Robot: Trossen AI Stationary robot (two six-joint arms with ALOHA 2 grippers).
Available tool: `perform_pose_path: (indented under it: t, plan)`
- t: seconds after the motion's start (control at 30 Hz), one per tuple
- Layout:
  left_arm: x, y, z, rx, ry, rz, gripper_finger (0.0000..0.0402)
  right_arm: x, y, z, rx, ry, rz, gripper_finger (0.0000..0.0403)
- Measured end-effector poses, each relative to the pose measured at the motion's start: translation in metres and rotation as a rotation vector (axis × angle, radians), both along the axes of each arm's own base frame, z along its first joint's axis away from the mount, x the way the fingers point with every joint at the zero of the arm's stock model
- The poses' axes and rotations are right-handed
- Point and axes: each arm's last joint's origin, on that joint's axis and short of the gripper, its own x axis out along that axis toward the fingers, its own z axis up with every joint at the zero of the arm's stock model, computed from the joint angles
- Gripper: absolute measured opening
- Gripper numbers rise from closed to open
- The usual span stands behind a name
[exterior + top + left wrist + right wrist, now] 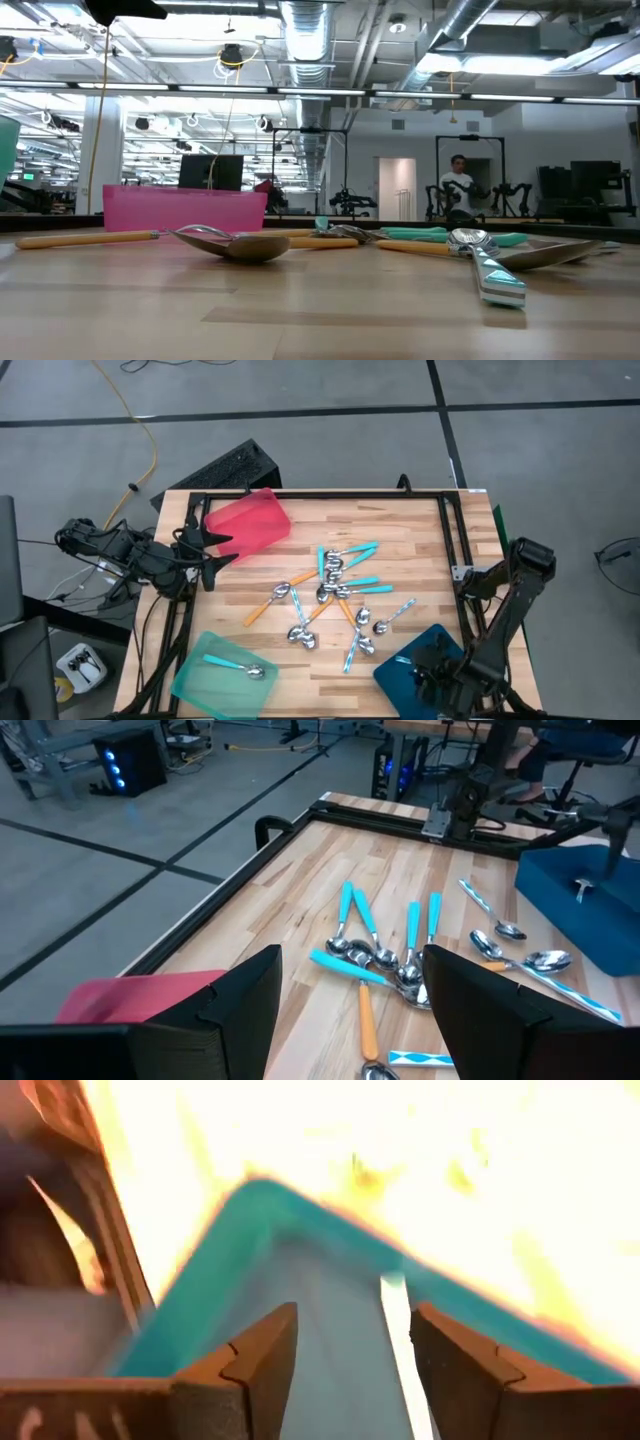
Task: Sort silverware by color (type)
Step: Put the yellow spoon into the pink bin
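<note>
At nine o'clock my left gripper hangs spread beside the red tray. Spoons crowd the table's middle; grabbing one could drag its neighbours. At five o'clock my right gripper gapes over the blue tray, near the table edge.

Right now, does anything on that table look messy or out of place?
Yes: most spoons lie in a crisscrossed heap mid-table, orange, turquoise and patterned handles mixed. Only one turquoise spoon lies in the mint-green tray. The red tray holds none.
</note>
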Motion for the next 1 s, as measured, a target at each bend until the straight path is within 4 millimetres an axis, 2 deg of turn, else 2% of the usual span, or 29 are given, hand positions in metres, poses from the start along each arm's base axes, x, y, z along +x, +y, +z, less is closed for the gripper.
perform_pose_path:
  t: [0.17, 0.33, 0.5, 0.67, 0.77, 0.87, 1.0]
  plan:
    - [0.000, 0.000, 0.000, 0.001, 0.002, -0.001, 0.0226, 0.023, -0.025, 0.030, -0.094, -0.144, 0.030, 0.0219]
    - [0.000, 0.000, 0.000, 0.002, 0.003, -0.001, 0.0226, 0.052, -0.056, 0.042, -0.226, -0.186, 0.042, 0.0219]
    - [-0.001, 0.000, -0.001, 0.005, 0.012, -0.001, 0.0226, 0.086, -0.090, 0.042, -0.309, -0.182, 0.004, 0.0219]
    - [-0.001, 0.000, -0.002, 0.007, 0.030, -0.008, 0.0226, 0.115, -0.118, 0.047, -0.296, -0.232, -0.021, 0.0219]
    - [-0.001, 0.000, -0.003, 0.002, 0.032, -0.019, 0.0226, 0.128, -0.126, 0.047, -0.297, -0.257, 0.017, 0.0219]
    - [-0.001, 0.000, -0.003, -0.001, 0.033, -0.023, 0.0226, 0.138, -0.132, 0.045, -0.277, -0.282, -0.023, 0.0219]
    - [-0.001, 0.000, -0.003, -0.004, 0.035, -0.030, 0.0226, 0.149, -0.133, 0.021, -0.214, -0.186, -0.020, 0.0219]
